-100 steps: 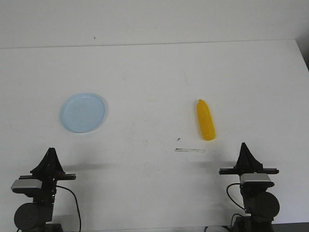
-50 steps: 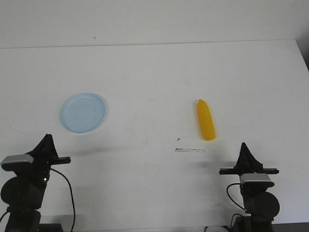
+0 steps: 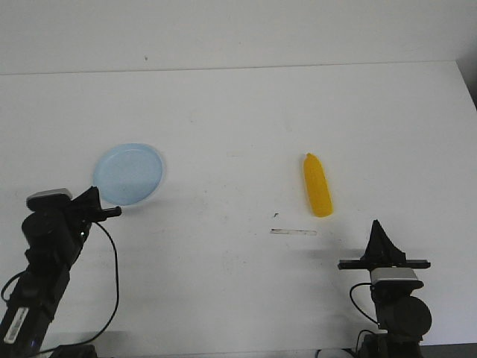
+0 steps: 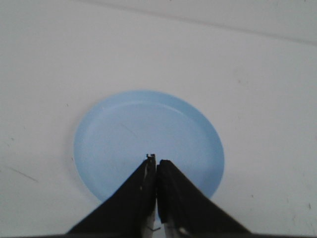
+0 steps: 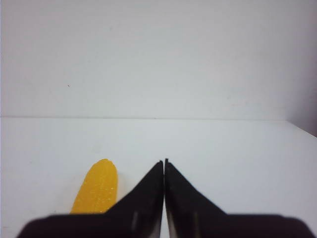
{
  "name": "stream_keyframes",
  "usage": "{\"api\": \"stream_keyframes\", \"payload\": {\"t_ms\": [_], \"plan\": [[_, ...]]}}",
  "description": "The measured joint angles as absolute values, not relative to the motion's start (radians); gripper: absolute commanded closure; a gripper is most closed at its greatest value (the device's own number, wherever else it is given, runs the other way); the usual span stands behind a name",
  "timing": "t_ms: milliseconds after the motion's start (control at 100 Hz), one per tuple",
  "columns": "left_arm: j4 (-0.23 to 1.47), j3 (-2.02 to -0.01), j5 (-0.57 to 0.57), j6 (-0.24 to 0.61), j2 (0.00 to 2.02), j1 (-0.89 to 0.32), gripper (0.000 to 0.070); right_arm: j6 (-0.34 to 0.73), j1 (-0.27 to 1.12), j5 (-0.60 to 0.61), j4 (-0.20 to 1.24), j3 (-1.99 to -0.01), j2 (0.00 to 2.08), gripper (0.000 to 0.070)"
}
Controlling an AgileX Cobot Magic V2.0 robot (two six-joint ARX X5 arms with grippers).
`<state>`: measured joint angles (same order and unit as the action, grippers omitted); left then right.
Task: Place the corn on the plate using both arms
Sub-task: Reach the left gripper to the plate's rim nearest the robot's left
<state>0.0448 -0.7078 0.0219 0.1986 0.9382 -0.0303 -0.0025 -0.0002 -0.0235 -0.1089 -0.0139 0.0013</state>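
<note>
Yellow corn point(image 3: 317, 186) lies ahead of the closed right tool point(image 3: 378, 228).

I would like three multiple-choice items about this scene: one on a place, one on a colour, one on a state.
1. Where does the corn lie?
A. on the plate
B. on the table, on the robot's right side
C. in the right claw

2. What colour is the plate?
A. pale blue
B. red
C. green

3. How is the left claw?
A. wide open
B. shut on the corn
C. shut, holding nothing

Answers:
1 B: the front view shows it on the bare table, far from the plate.
2 A: both views show pale blue.
3 C: the left wrist view shows its fingers together over the plate.
</note>
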Motion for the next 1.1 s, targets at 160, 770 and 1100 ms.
{"api": "stream_keyframes", "payload": {"t_ms": [160,770,1100], "plan": [[0.194,-0.900,0.026,0.199,1.122,-0.010,0.0698,-0.002,0.000,-0.023,-0.109,-0.014,0.001,0.0696],[0.564,-1.286,0.471,0.274,1.662,0.313,0.0512,-0.002,0.000,-0.023,-0.109,-0.014,0.001,0.0696],[0.529,-1.286,0.471,0.281,1.750,0.322,0.0478,-0.002,0.000,-0.023,-0.109,-0.014,0.001,0.0696]]}}
